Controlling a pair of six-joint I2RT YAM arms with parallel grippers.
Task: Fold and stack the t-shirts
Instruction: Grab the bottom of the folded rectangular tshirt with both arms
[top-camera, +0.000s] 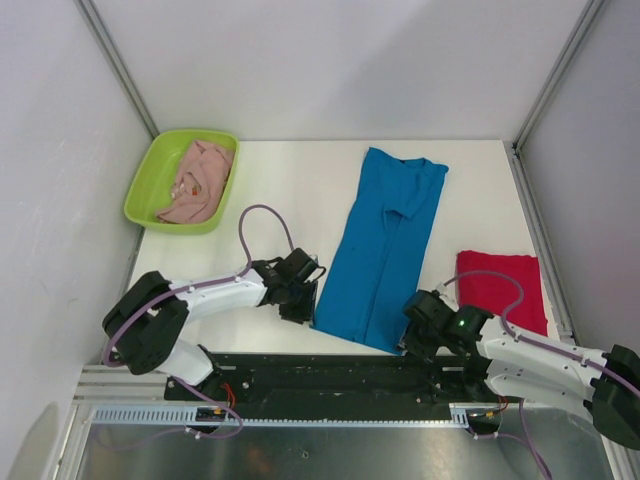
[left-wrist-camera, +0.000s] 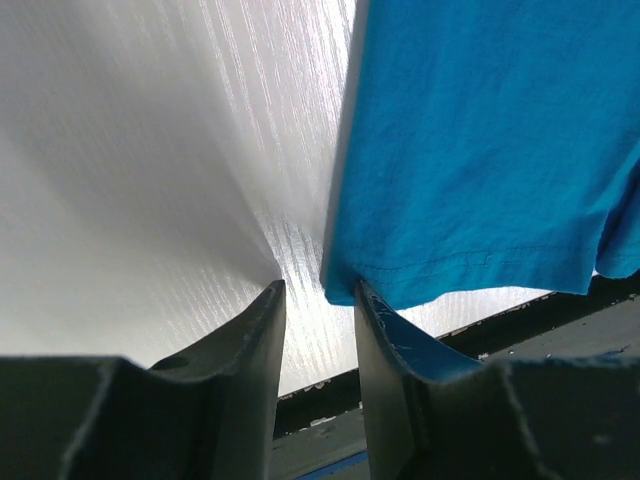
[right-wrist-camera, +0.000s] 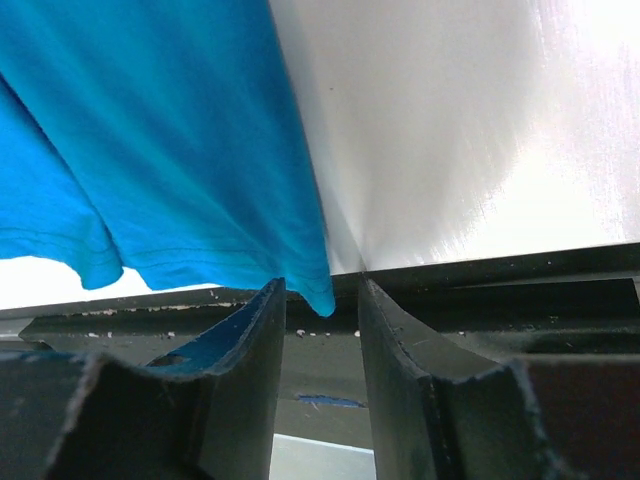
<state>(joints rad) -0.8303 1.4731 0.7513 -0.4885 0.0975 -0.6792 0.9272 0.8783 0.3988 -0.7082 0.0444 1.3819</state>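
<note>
As it lies at the near edge, blue shirt (top-camera: 385, 250) waits.
Left gripper (left-wrist-camera: 320, 292), right gripper (right-wrist-camera: 322, 288): spread, 1 per hem corner, to lift.

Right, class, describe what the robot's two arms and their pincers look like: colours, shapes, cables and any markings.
Both the left arm and right arm have white shells between bulky black joints. A purple cable loops along each. A small green light glows near the right wrist. The left pincer and right pincer have dark, flat, tapering fingers.
</note>
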